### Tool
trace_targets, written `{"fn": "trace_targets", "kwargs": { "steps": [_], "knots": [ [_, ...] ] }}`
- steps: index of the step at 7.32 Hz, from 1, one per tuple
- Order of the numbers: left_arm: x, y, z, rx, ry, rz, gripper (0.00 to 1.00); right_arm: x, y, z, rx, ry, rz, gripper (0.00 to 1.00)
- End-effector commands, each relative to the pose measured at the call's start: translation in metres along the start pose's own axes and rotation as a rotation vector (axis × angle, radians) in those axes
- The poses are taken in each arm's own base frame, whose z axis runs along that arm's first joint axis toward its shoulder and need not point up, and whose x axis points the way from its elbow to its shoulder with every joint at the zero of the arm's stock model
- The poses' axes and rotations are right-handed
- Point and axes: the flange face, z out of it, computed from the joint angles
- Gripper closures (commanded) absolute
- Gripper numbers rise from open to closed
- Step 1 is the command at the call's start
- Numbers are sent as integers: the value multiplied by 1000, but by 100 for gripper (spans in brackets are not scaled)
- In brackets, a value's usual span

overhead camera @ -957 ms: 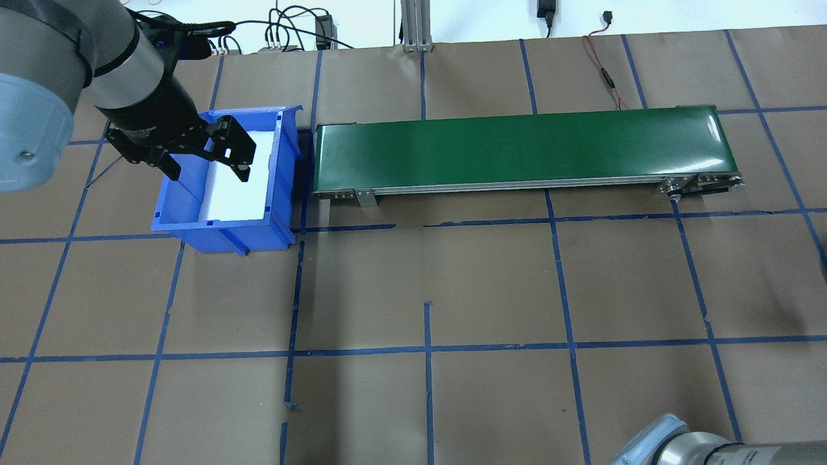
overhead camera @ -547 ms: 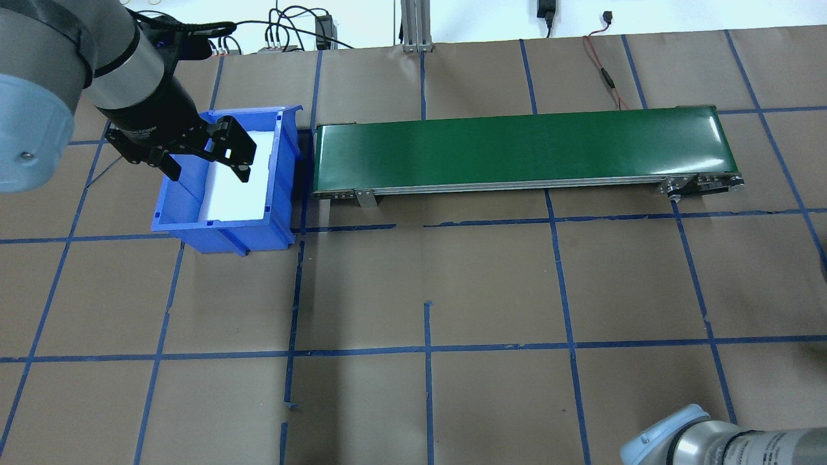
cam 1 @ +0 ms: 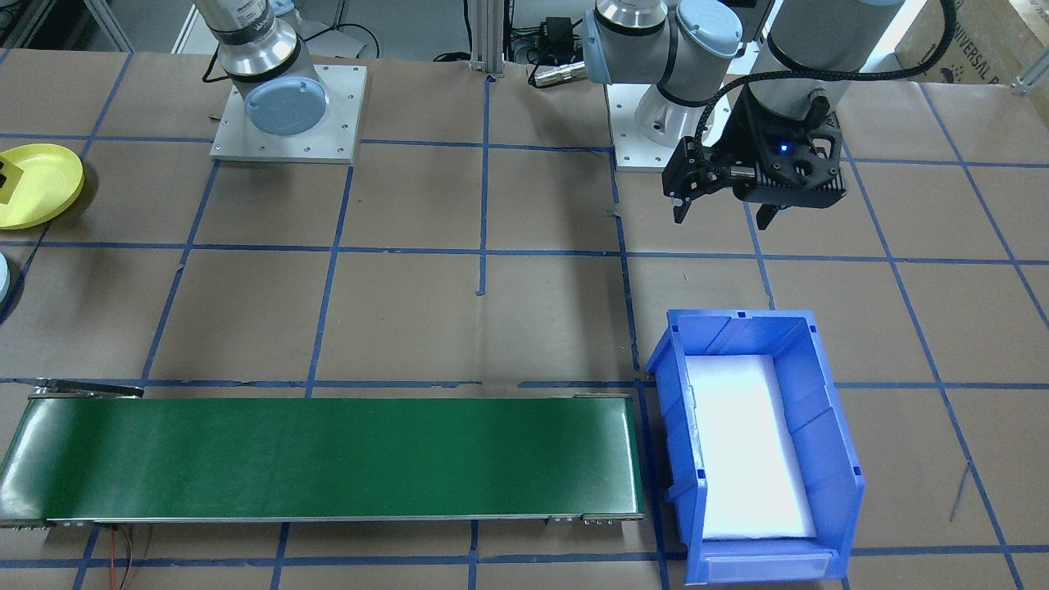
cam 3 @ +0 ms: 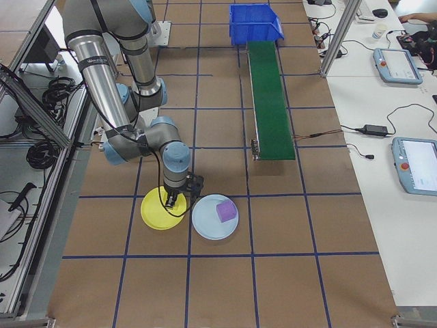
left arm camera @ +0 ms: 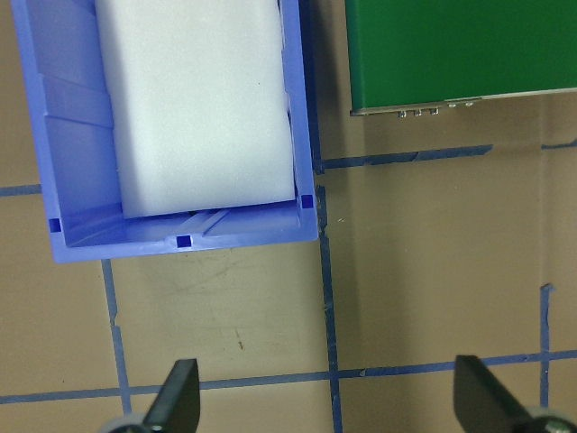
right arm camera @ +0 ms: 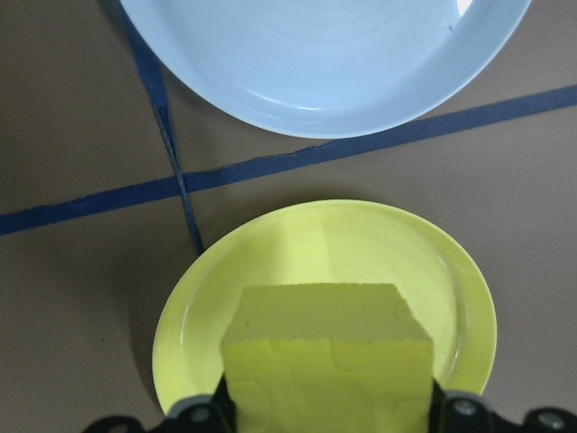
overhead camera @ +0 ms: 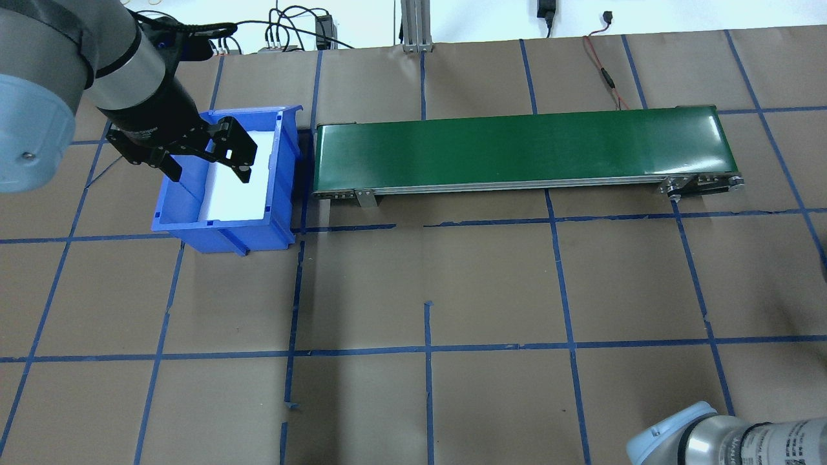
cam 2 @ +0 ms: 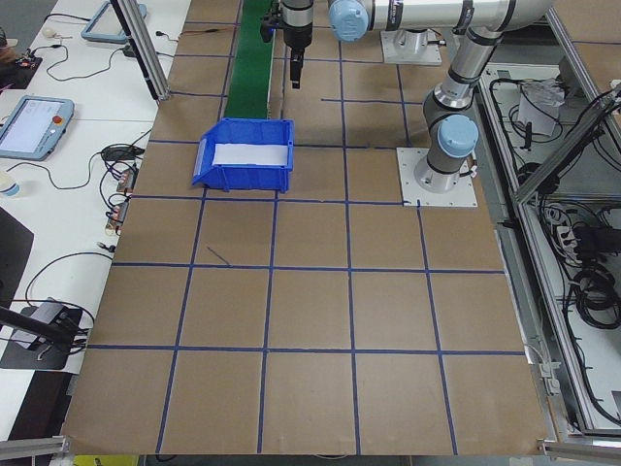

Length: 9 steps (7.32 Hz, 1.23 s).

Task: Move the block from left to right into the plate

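Right wrist-mounted view: right gripper [right arm camera: 325, 410] lets go of yellow block [right arm camera: 326, 361] onto yellow plate [right arm camera: 451, 289].
Right arm: wrist points straight down.
Left gripper [overhead camera: 210, 158]: fingers spread, hanging beside blue bin [overhead camera: 284, 161].

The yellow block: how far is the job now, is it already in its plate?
Done: a purple block already lies in the light blue plate. In hand: the right gripper is letting go of the yellow block onto the yellow plate. The left gripper is open and empty near the blue bin. Left: finishing the release.
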Motion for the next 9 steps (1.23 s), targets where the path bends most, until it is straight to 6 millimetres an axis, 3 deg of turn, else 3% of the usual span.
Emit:
{"fn": "trace_targets", "kwargs": {
  "steps": [1, 3, 4, 5, 6, 7, 8, 9],
  "knots": [
    [0, 0, 0, -1, -1, 1, 0, 1, 0, 3, -11, -7, 2, 0],
    [0, 0, 0, -1, 1, 0, 0, -7, -3, -6, -15, -5, 12, 0],
    [-1, 0, 0, 2, 0, -5, 0, -35, -30, -20, -9, -4, -14, 0],
    [-1, 0, 0, 0, 1, -2, 0, -98, -76, -49, -25, 0, -50, 0],
    [-1, 0, 0, 0, 1, -2, 0, -170, -116, -97, -49, 4, -67, 0],
    [0, 0, 0, -1, 1, 1, 0, -242, -140, -141, -35, 33, -52, 0],
    [0, 0, 0, -1, 1, 0, 0, -317, -152, -168, 26, 14, -50, 0],
    [0, 0, 0, -1, 1, 1, 0, -377, -145, -191, 41, -14, -60, 0]
  ]
}}
